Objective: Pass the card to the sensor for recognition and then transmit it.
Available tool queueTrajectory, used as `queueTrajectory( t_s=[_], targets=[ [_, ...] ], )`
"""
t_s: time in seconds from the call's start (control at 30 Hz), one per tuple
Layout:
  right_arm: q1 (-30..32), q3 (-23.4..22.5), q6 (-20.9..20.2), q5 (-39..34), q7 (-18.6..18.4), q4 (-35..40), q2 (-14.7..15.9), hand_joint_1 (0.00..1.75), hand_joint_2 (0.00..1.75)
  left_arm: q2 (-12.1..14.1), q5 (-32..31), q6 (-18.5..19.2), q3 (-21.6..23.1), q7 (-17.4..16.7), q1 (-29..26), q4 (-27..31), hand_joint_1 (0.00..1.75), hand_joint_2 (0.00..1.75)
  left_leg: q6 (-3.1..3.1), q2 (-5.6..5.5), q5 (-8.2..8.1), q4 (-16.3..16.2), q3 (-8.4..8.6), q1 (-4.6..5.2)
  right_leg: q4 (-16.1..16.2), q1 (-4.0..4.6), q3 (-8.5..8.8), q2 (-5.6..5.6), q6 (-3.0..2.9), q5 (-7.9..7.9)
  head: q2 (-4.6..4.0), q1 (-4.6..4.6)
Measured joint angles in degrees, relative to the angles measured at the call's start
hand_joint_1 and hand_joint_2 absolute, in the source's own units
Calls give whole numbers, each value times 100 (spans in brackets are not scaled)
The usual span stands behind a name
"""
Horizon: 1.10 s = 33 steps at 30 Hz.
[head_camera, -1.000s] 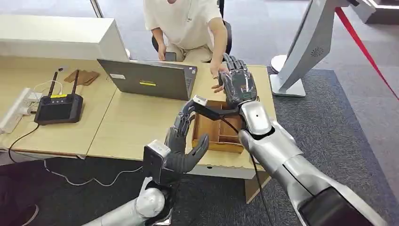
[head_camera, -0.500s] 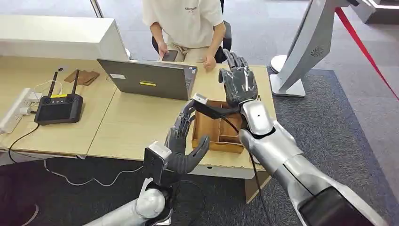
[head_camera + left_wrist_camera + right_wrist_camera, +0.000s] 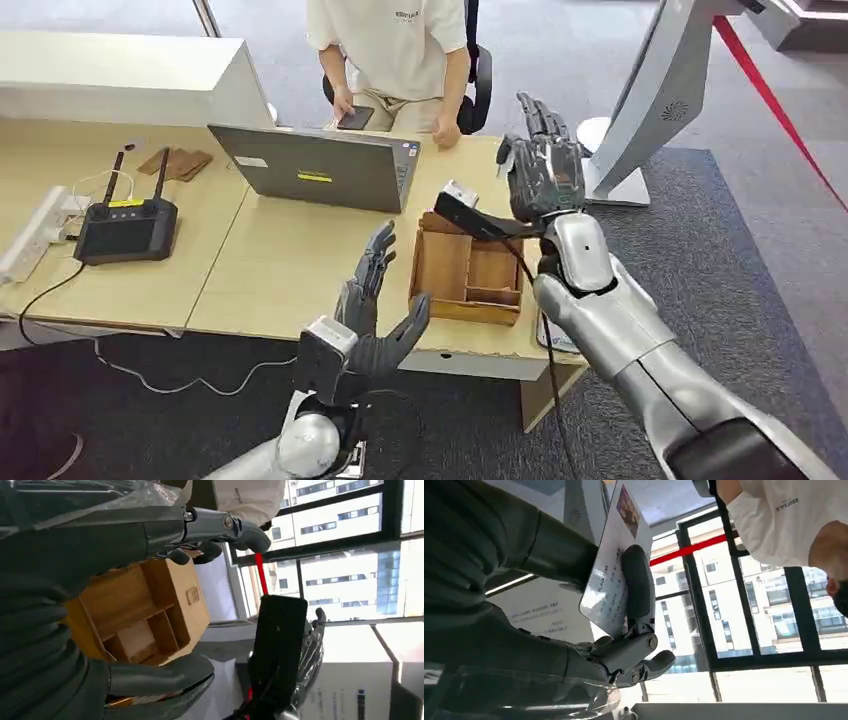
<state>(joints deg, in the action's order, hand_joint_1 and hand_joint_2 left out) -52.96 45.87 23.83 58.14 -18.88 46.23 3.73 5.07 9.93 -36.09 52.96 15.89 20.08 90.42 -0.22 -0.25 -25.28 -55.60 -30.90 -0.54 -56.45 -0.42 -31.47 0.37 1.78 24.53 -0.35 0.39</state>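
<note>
On the counter [image 3: 280, 270] a grey laptop [image 3: 318, 167] stands open, its lid toward the camera. To its left lies a black controller [image 3: 125, 228] with two antennas, beside a white power strip [image 3: 35, 232]. A wooden compartment box [image 3: 468, 272] sits near the counter's front edge. A person [image 3: 395, 55] in a white shirt sits behind, holding a phone [image 3: 355, 118].

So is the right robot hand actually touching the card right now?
Touching. In the right wrist view, the right robot hand holds the card: a dark finger lies flat across its printed face, with other fingers behind it.
</note>
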Motion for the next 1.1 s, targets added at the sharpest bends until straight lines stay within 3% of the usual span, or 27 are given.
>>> queueTrajectory(
  t_s=[0.27, 0.5, 0.73, 1.1],
  targets=[
    [597, -445, -227, -79, -223, 915, 785, 175, 175, 81, -704, 0, -409, -190, -462, 452, 0, 175, 2, -1, -2, 0, 1, 0, 2, -2, 0, 2, 0, 0, 0, -4],
    [1148, -688, -313, -219, -409, 1461, 1285, 175, 175, 164, -1148, -2, -815, -324, -926, 1036, 0, 175, 2, -2, -3, 1, 0, -1, 1, -2, 0, 2, 0, 0, 0, -4],
    [1311, -762, -374, -164, -455, 1748, 1509, 175, 175, 219, -1176, -2, -1021, -332, -1046, 1353, 0, 175, 2, -1, -2, 2, 1, -1, 0, -1, 0, 1, 0, 0, 0, -2],
    [1629, -771, -918, 72, -597, 1908, 1762, 175, 175, 247, -1076, -2, -1261, -422, -1086, 1515, 0, 175, 3, -2, -3, 1, 0, 0, 3, -2, 0, 1, 0, 0, 0, -2]
  ],
)
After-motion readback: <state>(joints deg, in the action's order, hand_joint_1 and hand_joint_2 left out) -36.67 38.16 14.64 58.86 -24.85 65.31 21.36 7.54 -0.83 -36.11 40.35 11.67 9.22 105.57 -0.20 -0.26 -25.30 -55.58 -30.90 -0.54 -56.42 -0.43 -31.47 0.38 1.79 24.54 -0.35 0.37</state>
